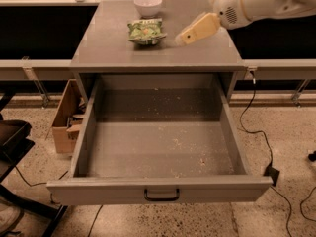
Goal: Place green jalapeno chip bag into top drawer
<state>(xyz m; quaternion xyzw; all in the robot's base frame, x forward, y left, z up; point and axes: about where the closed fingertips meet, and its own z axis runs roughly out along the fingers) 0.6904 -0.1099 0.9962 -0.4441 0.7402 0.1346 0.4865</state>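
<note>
The green jalapeno chip bag (145,31) lies on the grey cabinet top (108,48), just in front of the white bowl (148,5). My gripper (185,37) hangs over the cabinet top just right of the bag, a small gap away from it, on a white arm (256,1) that comes in from the upper right. The top drawer (158,147) is pulled fully open below, with crumb specks on its floor and a black bar handle (161,195) on its front. Nothing lies in the drawer.
A brown cardboard box (66,117) stands on the floor left of the drawer. A dark chair or stand (12,147) is at the far left. Black cables (264,147) run over the speckled floor at the right.
</note>
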